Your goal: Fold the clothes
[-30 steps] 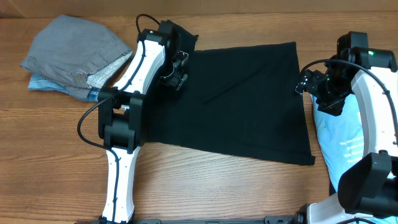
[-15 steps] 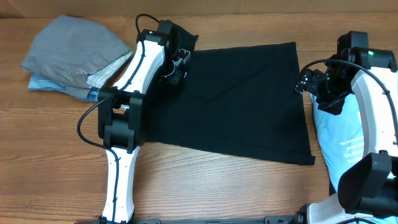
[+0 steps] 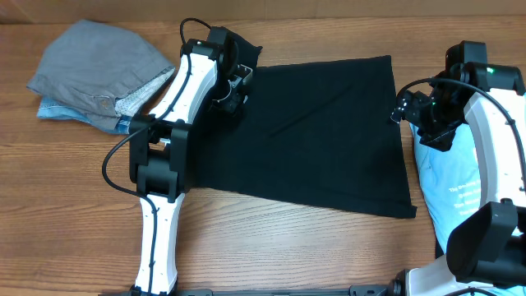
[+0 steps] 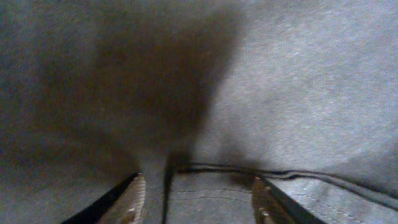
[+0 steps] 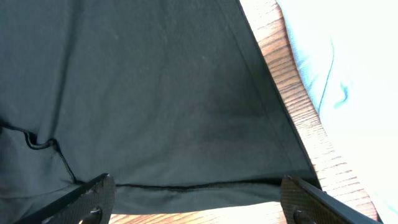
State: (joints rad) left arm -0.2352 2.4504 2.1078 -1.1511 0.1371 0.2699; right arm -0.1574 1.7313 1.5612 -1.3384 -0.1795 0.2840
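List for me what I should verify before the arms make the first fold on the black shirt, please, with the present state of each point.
1. The black T-shirt lies spread and flat on the table: ok.
2. The left pincer sits low over the shirt's upper left corner, with a seam running between its fingers: ok.
3. The left pincer has really caught the cloth: cannot tell.
4. The right pincer stands open over the shirt's right edge and holds nothing: not ok for lifting yet.
5. The light blue T-shirt is apart from the black one, with bare wood between them: ok.
6. The grey clothes pile is off to the side, beyond the left arm: ok.
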